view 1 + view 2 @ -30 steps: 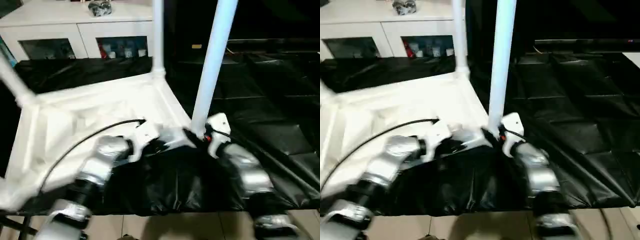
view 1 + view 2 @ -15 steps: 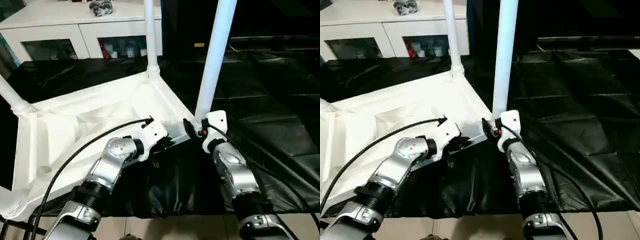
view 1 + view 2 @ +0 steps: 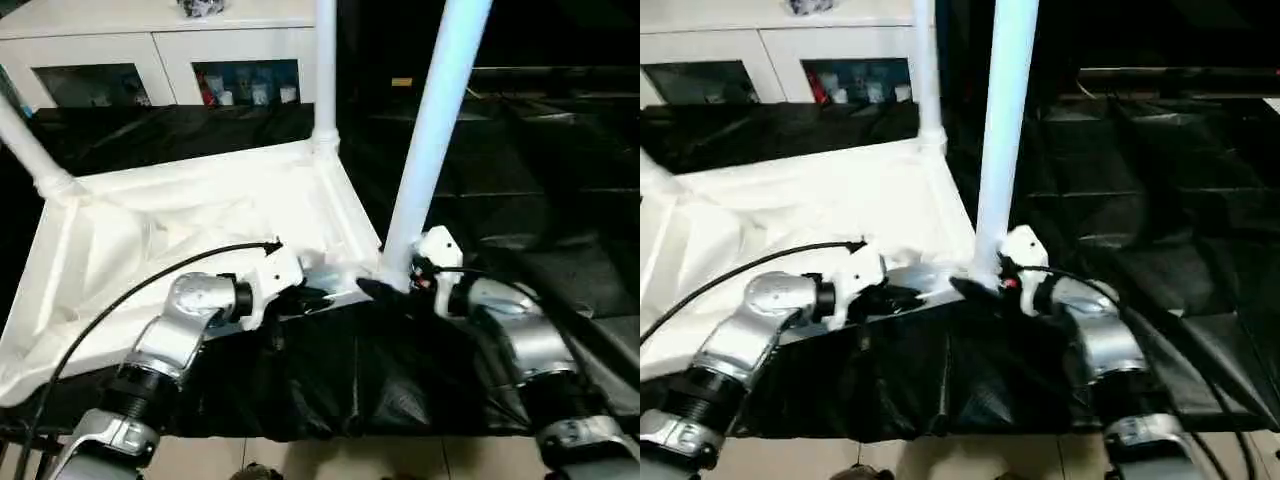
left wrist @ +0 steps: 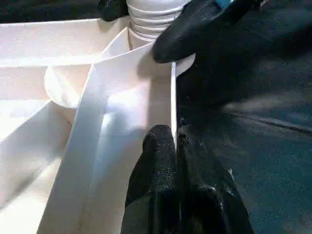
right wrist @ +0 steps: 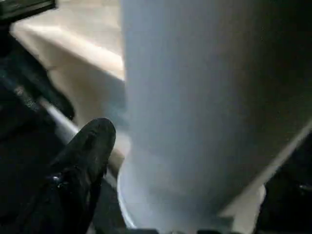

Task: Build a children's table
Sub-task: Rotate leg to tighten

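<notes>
**Tabletop upside down, three legs standing**

Forearms first, nearest me: my left gripper [image 4: 174, 146] has its fingers pressed together, pinching the thin near rim of the inverted white tabletop [image 3: 190, 225] close to its right-hand near corner. My right gripper [image 3: 395, 288] sits at about 5 o'clock from the tabletop's centre, against the foot of the nearest leg [image 3: 430, 140]; one black finger [image 5: 85, 151] lies beside the flared base. I cannot tell how wide its jaws stand.

Black sheeting [image 3: 520, 180] covers the work surface, creased and glossy, running off to 3 o'clock. Pale tiled floor [image 3: 330, 460] shows at 6 o'clock.

Legs I count upright: three. One in the near right corner socket, a second [image 3: 325, 70] in the far right corner at about 1 o'clock, a third [image 3: 30, 150] leaning out at 10 o'clock.

At 12 o'clock, furthest off, one white cabinet [image 3: 150, 50] with two glass doors stands against a dark room.
</notes>
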`<state>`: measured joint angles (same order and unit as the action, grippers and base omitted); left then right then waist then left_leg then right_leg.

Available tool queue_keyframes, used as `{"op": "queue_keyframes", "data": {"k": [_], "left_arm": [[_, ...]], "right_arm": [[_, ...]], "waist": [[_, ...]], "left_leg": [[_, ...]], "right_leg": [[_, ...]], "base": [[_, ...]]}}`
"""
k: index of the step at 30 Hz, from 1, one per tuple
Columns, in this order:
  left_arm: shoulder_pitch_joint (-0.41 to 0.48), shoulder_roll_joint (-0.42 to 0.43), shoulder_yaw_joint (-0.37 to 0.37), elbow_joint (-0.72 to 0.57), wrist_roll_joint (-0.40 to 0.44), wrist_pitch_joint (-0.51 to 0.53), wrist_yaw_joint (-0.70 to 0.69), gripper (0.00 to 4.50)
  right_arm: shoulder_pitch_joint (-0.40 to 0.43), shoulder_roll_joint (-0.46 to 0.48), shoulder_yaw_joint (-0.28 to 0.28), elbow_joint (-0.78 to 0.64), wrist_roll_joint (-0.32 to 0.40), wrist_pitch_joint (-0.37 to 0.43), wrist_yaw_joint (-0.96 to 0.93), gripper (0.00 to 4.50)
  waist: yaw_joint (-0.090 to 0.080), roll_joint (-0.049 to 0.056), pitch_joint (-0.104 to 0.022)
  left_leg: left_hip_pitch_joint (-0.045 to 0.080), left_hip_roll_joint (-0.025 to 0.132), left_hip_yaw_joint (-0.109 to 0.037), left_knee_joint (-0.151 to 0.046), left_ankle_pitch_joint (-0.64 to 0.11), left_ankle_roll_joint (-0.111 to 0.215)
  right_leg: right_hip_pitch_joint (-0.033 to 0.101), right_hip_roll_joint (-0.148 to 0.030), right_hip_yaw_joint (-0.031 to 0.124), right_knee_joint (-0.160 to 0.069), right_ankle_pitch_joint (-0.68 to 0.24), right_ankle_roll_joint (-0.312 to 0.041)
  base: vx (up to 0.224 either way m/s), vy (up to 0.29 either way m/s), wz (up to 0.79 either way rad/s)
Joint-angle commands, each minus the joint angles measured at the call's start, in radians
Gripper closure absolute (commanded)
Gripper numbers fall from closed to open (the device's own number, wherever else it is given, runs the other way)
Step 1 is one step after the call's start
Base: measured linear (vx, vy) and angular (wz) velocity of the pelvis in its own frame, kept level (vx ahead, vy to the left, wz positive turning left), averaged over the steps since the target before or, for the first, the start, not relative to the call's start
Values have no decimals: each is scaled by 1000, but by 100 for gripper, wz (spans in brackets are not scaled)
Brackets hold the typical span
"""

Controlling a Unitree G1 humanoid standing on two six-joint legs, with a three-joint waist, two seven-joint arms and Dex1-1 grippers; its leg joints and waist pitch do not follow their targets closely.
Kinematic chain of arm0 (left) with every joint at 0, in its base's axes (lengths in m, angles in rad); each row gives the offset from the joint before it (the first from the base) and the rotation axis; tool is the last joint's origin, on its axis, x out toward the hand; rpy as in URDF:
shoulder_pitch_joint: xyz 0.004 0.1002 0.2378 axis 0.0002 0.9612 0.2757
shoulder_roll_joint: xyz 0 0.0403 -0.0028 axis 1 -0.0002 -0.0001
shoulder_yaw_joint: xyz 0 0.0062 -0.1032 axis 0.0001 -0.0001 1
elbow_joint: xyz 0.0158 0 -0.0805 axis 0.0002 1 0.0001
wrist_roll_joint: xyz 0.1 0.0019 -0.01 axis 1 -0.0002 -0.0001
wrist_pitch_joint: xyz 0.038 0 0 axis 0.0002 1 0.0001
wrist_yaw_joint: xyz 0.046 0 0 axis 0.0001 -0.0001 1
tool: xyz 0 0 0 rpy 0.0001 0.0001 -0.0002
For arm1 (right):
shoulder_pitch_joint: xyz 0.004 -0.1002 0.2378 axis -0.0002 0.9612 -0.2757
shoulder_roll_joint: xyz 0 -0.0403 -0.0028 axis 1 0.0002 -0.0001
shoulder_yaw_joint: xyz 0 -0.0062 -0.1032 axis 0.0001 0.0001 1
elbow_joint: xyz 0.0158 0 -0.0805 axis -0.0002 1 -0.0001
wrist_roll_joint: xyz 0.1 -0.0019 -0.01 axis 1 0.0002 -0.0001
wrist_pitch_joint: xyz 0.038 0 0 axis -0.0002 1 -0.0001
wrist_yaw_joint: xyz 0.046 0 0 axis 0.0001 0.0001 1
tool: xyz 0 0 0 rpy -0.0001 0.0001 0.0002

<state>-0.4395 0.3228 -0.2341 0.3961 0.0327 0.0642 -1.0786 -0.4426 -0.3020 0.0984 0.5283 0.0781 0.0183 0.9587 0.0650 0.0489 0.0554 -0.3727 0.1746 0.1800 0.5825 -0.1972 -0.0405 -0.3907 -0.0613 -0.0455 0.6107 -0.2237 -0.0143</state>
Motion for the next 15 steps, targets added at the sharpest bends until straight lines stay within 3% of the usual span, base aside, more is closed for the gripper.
{"op": "queue_keyframes", "data": {"k": [1, 5, 11, 15], "left_arm": [[-1, 16, -20, 2, -36, -18, -70, 450], [-16, 32, -21, 17, -43, -22, -94, 450], [-27, 38, -24, 21, -49, -11, -113, 450], [-21, 43, -26, 5, -56, 0, -125, 450]], "right_arm": [[9, -42, 76, -5, 15, 27, 174, 58], [-6, -73, 100, -3, 25, 24, 268, 73], [-34, -79, 120, 13, 36, 14, 348, 124], [-34, -65, 130, 21, 38, 12, 360, 151]], "waist": [[5, -25, -51], [13, -24, -49], [28, -29, -52], [29, -33, -52]], "left_leg": [[5, 61, -16, -57, -71, 148], [6, 64, -17, -58, -94, 134], [7, 64, -17, -55, -65, 135], [6, 63, -16, -53, -44, 145]], "right_leg": [[45, -85, 42, -59, 13, -264], [43, -86, 44, -61, -40, -264], [45, -89, 44, -54, 8, -277], [45, -89, 43, -51, 30, -283]], "base": [[0, 0, 0], [0, 0, 0], [0, 0, 0], [0, 0, 0]]}}
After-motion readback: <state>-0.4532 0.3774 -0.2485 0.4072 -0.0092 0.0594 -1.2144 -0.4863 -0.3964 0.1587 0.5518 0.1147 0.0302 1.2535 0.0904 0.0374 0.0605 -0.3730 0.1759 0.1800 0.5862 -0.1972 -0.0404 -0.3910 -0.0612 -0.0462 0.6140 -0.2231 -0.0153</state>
